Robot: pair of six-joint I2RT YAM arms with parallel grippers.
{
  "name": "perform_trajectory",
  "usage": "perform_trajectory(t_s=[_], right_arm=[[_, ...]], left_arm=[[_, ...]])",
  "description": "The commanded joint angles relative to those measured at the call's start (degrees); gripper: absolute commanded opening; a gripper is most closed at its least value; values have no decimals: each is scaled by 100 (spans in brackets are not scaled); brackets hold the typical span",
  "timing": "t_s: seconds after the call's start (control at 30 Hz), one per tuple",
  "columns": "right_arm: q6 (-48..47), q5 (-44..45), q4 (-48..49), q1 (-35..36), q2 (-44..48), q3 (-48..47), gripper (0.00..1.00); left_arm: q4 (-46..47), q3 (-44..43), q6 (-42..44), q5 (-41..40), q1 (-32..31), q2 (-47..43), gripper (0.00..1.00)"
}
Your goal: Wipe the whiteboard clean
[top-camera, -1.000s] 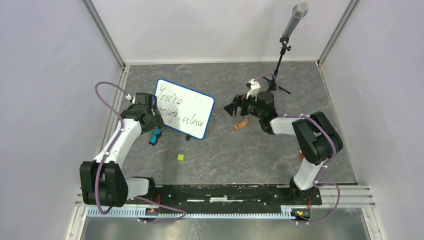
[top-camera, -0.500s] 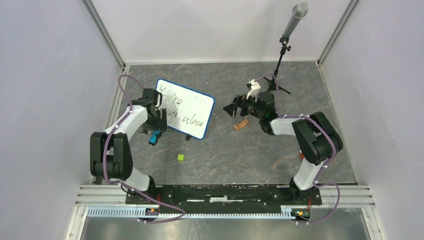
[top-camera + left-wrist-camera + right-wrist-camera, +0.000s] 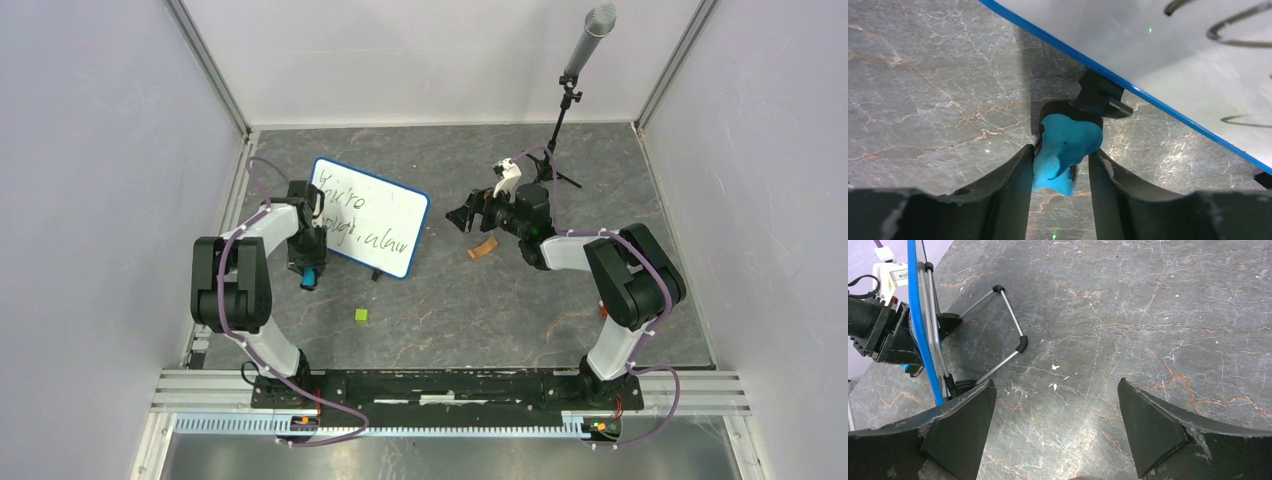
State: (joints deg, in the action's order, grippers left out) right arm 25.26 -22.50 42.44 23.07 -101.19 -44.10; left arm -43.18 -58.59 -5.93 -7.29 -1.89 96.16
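The left gripper (image 3: 1062,152) pinches the blue eraser (image 3: 1068,137) just beside the near-left corner of the whiteboard (image 3: 385,205), whose length runs rightward; the right gripper (image 3: 1056,385) gapes farther off.

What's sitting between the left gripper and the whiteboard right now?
A bright blue lump, flanked by the fingers of the left gripper and ending by a black foot of the whiteboard. The left wrist view shows it.
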Motion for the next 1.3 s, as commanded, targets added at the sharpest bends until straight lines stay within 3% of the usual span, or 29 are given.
perform_trajectory(t_s=[0.0, 0.13, 0.4, 0.63, 1.13, 1.27], right_arm=[[-11, -88, 206, -36, 99, 51, 97], [-6, -95, 199, -31, 86, 50, 98], [-29, -81, 161, -31, 90, 33, 97], [-257, -194, 27, 65, 112, -94, 97], [-400, -285, -241, 109, 668, -57, 97], [-436, -251, -211, 151, 778, -11, 98]], left_arm=[[-14, -267, 224, 341, 35, 178, 45], [26, -220, 184, 320, 31, 51, 44], [128, -102, 128, 217, 31, -239, 55], [183, -72, 125, 296, 31, -297, 46], [117, -160, 93, 373, 31, -31, 52], [112, -170, 79, 377, 31, -1, 49]])
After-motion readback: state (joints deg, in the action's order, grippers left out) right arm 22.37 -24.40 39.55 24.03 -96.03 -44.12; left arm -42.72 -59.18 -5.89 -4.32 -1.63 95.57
